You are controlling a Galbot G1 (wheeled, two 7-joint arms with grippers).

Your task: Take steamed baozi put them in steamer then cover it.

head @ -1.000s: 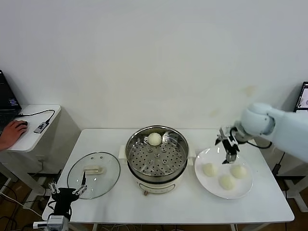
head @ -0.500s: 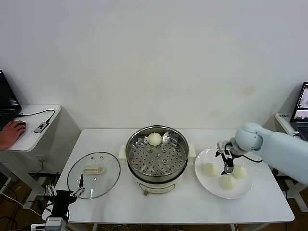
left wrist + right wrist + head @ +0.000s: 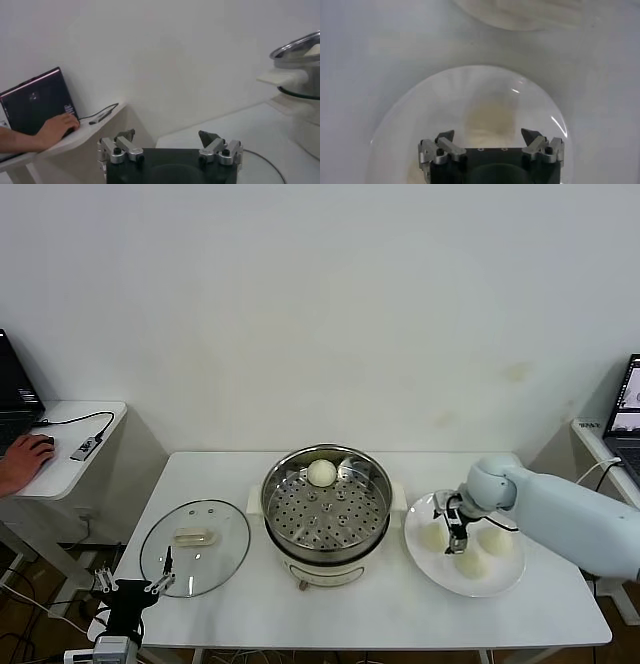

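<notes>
The steamer (image 3: pixel 325 519) stands mid-table with one baozi (image 3: pixel 321 473) on the far side of its perforated tray. Three baozi lie on the white plate (image 3: pixel 497 582) at the right: left (image 3: pixel 432 536), front (image 3: pixel 470 564) and right (image 3: pixel 496 540). My right gripper (image 3: pixel 455 529) is open, low over the plate between the left and front buns. In the right wrist view a pale bun (image 3: pixel 490 117) sits just ahead of the open right gripper (image 3: pixel 487 135). The cover (image 3: pixel 195 546) lies flat on the table to the left. My left gripper (image 3: pixel 135 586) is open and parked off the table's front-left corner.
A side desk (image 3: pixel 70 454) at the far left holds a laptop, a cable and a person's hand (image 3: pixel 25 456). The left wrist view shows that laptop (image 3: pixel 35 100) and the steamer's edge (image 3: pixel 300 50). A wall stands behind the table.
My right gripper has come down and to the left, from above the plate's far edge to low between the buns. The left arm has barely moved.
</notes>
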